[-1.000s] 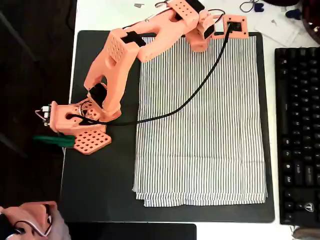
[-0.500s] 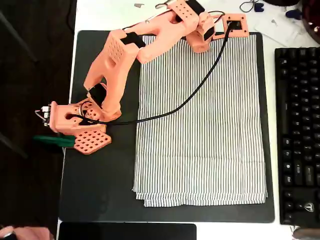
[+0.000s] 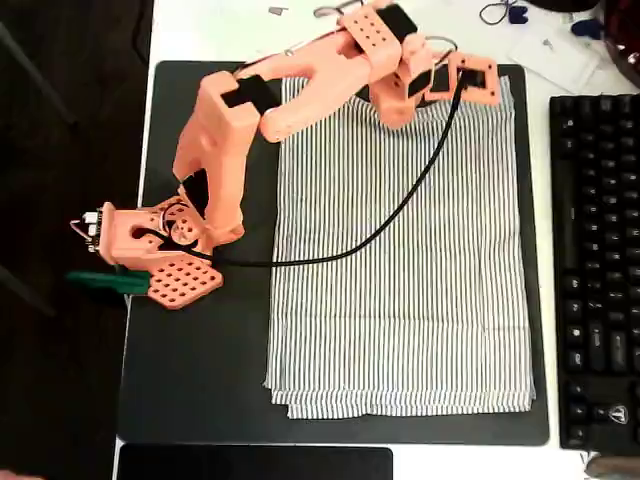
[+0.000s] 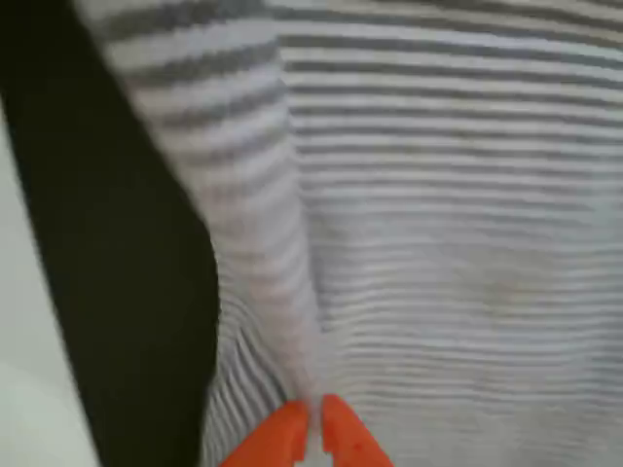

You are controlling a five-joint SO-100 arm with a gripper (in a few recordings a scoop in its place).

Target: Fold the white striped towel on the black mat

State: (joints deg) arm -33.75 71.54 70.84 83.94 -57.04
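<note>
Overhead view: the white striped towel [image 3: 400,250] is spread flat on the right part of the black mat [image 3: 200,350], its long axis running from the mat's far edge to its near edge, with bare mat left of it. The gripper [image 3: 415,95] is set at the towel's far edge, toward its right corner, so nearly the whole cloth lies on the near side of the jaws. In the wrist view the two orange fingertips [image 4: 282,438] are seen pressed together on a raised ridge of the towel [image 4: 438,214], with a strip of mat [image 4: 117,292] just beside it; the cloth is judged to be pinched. The fold is judged to call for that edge being drawn along the long axis toward the mat's near edge. A black cable [image 3: 380,215] is draped across the towel, and a keyboard [image 3: 598,270] lies right of the mat.
</note>
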